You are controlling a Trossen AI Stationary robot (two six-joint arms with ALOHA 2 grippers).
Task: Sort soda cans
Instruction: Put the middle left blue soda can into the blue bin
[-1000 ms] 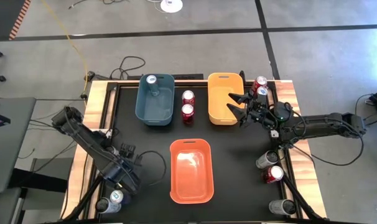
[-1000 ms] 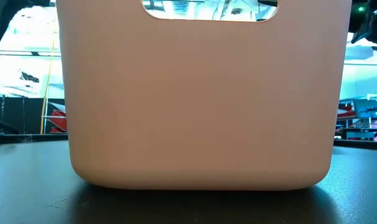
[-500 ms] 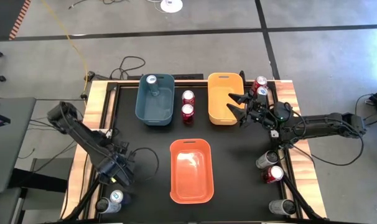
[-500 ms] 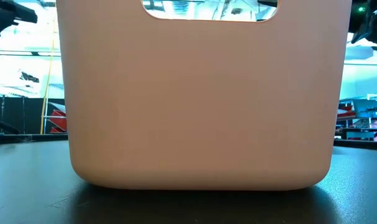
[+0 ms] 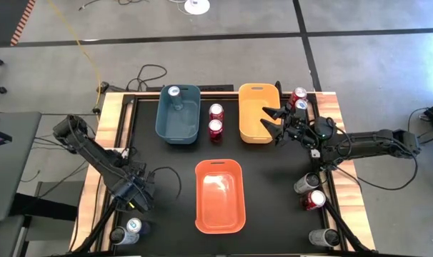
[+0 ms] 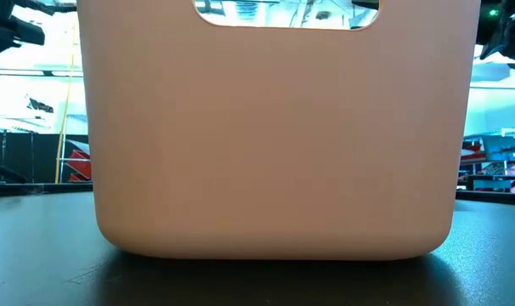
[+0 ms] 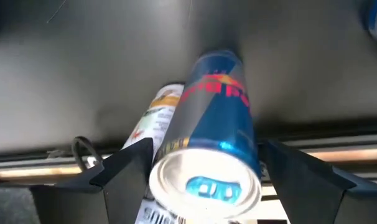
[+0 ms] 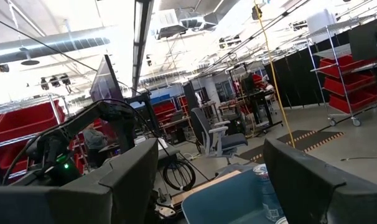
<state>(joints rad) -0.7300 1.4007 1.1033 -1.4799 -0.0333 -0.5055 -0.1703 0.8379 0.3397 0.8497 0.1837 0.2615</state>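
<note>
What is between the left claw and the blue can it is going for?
Nothing visible. The left gripper is open with its two fingers either side of the blue can. A second can lies close beside it, which could get bumped.

Blue can [image 5: 174,92] upright in blue bin. Two red cans [image 5: 216,120] upright, touching, between blue and yellow bins. Red can [image 5: 297,96] and blue can [image 5: 301,106] at far right edge. Blue-silver can [image 7: 216,143] between left fingers, second can [image 7: 157,120] beside. Three cans [image 5: 313,199] near right corner.
</note>
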